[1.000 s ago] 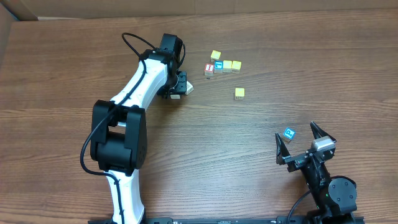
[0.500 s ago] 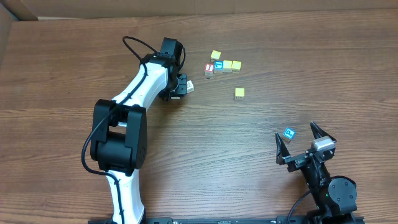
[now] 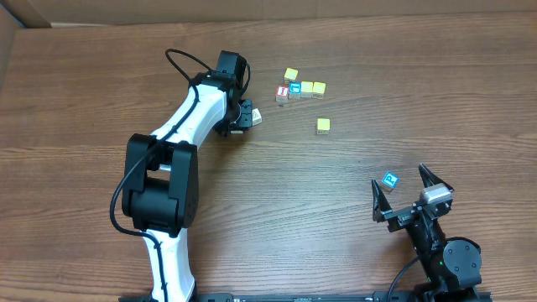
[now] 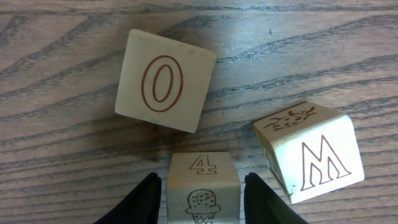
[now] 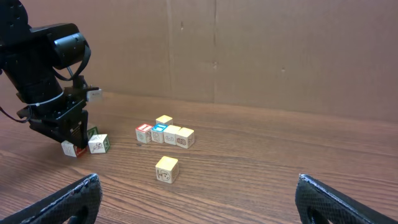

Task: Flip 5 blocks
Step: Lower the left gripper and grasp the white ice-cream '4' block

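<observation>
In the left wrist view three cream blocks lie on the wood. One shows a red O [image 4: 165,81], one a brown M [image 4: 309,155], and one a 4 above an ice-cream cone [image 4: 202,186]. My left gripper [image 4: 204,200] is closing on the ice-cream block, one black finger against each side. From overhead, my left gripper [image 3: 242,117] sits left of the block row, with a cream block [image 3: 255,117] showing beside it. A yellow block [image 3: 323,125] lies alone. A blue-faced block [image 3: 390,179] rests just beyond my right gripper [image 3: 409,195], which is open and holds nothing.
A row stands at the back: a red-faced cube [image 3: 283,92], a blue-faced cube [image 3: 294,90] and two yellowish cubes [image 3: 312,88], with another yellowish cube [image 3: 290,75] behind. A cardboard wall [image 5: 280,50] closes the far side.
My left gripper narrowed its jaws onto the ice-cream block; over the last half second it has held still. The right arm has not moved.
</observation>
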`<state>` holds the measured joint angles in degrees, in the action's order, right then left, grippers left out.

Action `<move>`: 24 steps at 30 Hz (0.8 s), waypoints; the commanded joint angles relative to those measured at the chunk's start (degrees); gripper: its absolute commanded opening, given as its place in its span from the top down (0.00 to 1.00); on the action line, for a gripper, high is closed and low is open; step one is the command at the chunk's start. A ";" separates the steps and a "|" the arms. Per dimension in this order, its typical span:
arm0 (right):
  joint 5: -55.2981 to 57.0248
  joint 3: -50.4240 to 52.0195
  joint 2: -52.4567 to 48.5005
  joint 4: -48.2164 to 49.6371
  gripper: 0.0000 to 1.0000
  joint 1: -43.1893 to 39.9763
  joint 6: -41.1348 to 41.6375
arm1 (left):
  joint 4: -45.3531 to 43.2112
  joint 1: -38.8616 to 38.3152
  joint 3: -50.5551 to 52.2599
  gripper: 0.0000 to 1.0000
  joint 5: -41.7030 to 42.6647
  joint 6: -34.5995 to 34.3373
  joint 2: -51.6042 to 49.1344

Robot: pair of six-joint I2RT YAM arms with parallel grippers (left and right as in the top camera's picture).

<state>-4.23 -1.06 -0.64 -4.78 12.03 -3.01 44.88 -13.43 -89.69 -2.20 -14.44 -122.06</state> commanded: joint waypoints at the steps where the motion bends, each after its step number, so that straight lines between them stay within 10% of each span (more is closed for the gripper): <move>1: 0.26 0.59 0.39 0.24 0.00 -0.22 -0.04 | -0.52 -0.11 -0.59 0.66 0.35 0.66 -0.39; 24: 0.26 0.59 0.39 0.24 0.00 -0.22 -0.04 | 11.52 -2.84 -0.59 0.71 4.09 -5.38 14.32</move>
<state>-4.23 -1.06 -0.64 -4.78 12.03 -3.01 54.96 -14.76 -89.71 1.48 -16.71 -110.61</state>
